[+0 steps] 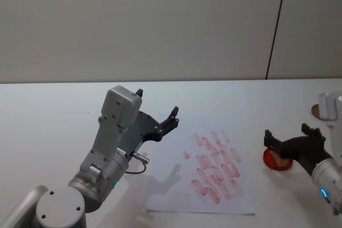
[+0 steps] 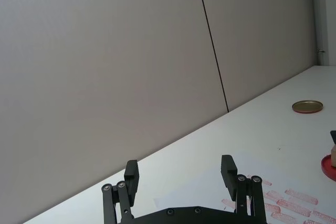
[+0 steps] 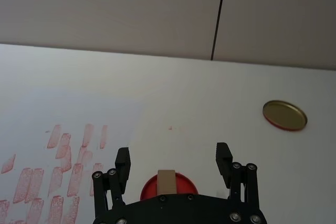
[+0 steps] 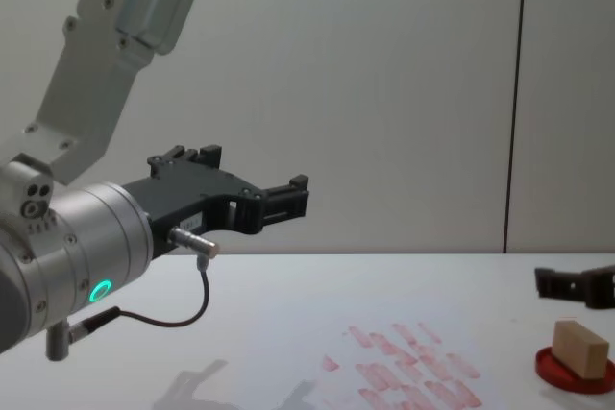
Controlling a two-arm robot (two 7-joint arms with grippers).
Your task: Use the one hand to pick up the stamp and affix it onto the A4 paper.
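— Table [image 1: 64,110] first: white, wide, with the paper [image 1: 235,185] lying flat near the middle, already covered in rows of pinkish-red prints. What's on the right of it?

— Off the sheet's right edge sits a round red ink pad [image 4: 574,372], and the stamp [image 4: 580,348], a small tan wooden block, rests on top of it. Farther back lies a loose gold lid [image 3: 284,115].

— And the arms?

— The left gripper [image 1: 158,116] is raised over the table beside the paper's left edge, fingers spread wide, holding nothing; it looks parked. The right gripper [image 3: 173,160] is the one at work. It hangs low over the ink pad, fingers apart, with the block sitting between them from the wrist view.

— Touching it?

— Not that I can see. From the chest view the fingers seem a little above the block, so contact isn't made.

— So which step is this?

— The approach to the pick, I'd judge. Nothing lifted yet, no new print started.

— What does the next move need?

— Settle the fingers squarely down either side of the block, close on its flat faces, and lift straight so the inked face stays level. Then carry it left to a bare patch of paper and press down.
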